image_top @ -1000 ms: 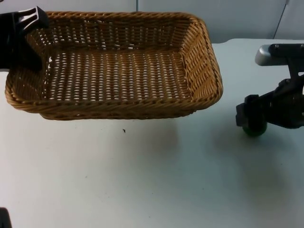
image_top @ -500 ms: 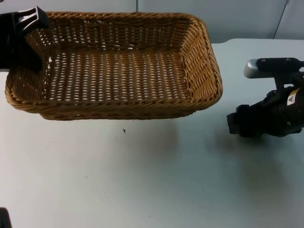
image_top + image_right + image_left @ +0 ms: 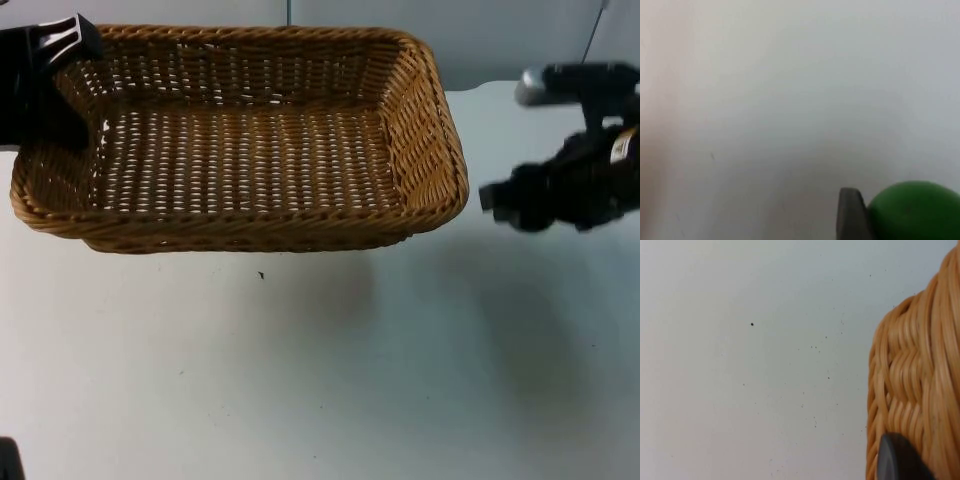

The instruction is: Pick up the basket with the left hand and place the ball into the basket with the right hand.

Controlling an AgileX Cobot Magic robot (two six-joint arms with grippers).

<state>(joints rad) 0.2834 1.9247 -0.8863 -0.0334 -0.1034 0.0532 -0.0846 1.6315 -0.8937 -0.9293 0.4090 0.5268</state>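
Woven wicker basket [image 3: 920, 385] wall close up, black fingertip [image 3: 900, 460] against it, speckled white table [image 3: 750, 365] beyond

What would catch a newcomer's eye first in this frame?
The big wicker basket, held up off the white table by the left end effector at its far left corner. Next, the right end effector beside the basket's right end, carrying the green ball.

We count one woven wicker basket [image 3: 240, 140], one green ball [image 3: 915, 210], and two black grippers: left gripper [image 3: 45, 75], right gripper [image 3: 510, 200].
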